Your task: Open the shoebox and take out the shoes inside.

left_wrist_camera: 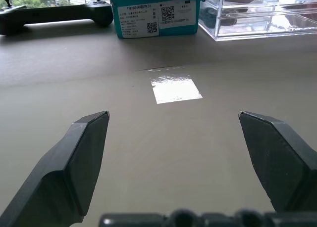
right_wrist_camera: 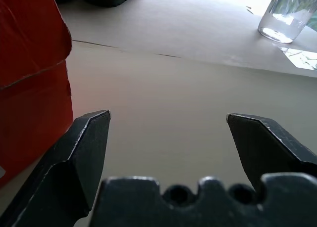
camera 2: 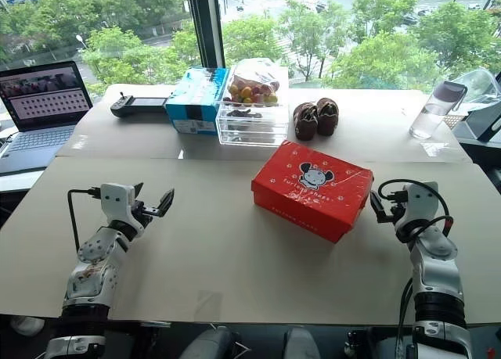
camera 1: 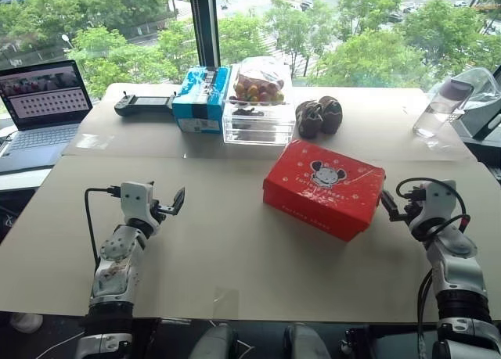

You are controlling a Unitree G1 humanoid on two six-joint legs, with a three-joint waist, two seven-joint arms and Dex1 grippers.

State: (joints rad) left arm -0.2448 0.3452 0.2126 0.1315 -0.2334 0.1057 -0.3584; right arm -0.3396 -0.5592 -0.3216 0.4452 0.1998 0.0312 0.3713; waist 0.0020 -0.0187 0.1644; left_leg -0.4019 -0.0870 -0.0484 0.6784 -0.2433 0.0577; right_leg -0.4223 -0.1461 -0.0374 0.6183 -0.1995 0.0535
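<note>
Your left pincer (camera 1: 174,204) hovers spread wide and empty, well to the left of the shoebox (camera 1: 323,188). Right pincer (camera 1: 389,206) also gapes empty, just beside the shoebox's right end. Shoebox sits lid closed on the bench (camera 1: 235,249), dark brown shoes (camera 1: 318,116) behind it.

shoebox (camera 1: 323,188): 1; blue carton (camera 1: 201,99): 1; brown shoes (camera 1: 318,116): 2; laptop (camera 1: 43,101): 1; tumbler (camera 1: 441,107): 1
</note>
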